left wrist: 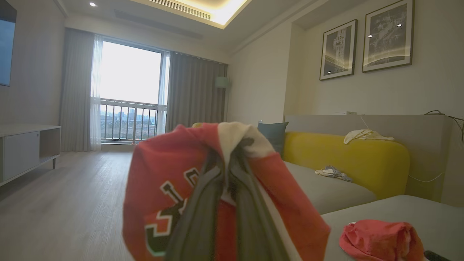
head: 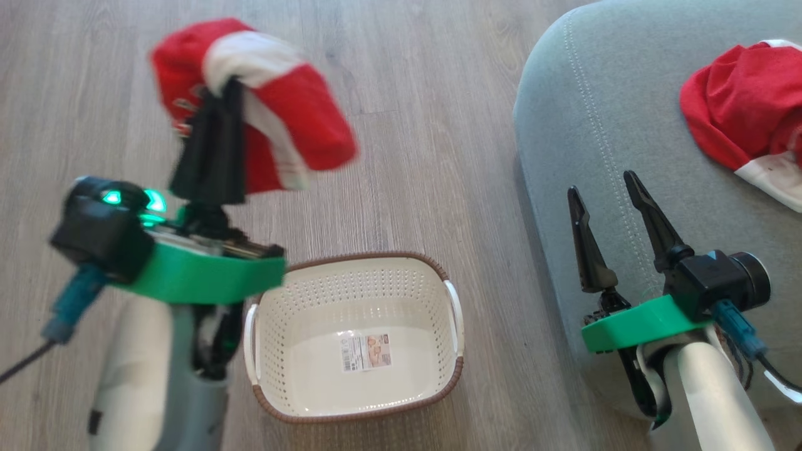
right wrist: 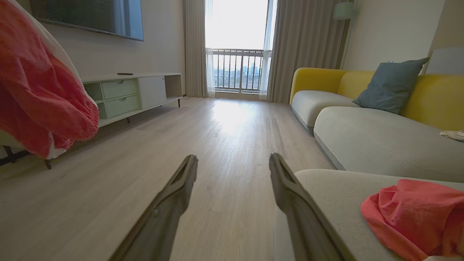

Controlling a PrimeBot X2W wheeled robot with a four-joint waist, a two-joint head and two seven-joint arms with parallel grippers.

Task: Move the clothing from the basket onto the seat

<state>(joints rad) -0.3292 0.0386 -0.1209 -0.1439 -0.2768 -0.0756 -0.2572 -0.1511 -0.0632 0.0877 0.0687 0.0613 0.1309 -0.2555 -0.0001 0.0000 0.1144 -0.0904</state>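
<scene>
Left gripper (head: 216, 100) is clenching red garment (head: 301, 119) aloft; right gripper (head: 601, 183) is hovering released over seat (head: 589, 113) edge; second garment (head: 739, 100) is lying on seat.

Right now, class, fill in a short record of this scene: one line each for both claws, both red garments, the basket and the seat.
left claw: shut on the held garment, raised over the floor
held garment: red and white, draped around the left claw's fingers
right claw: open, holding nothing, at the edge of the seat
second garment: red and white, lying on the seat
basket: on the floor, no clothing inside, label on its bottom
seat: grey-green cushion, right of the basket
</scene>
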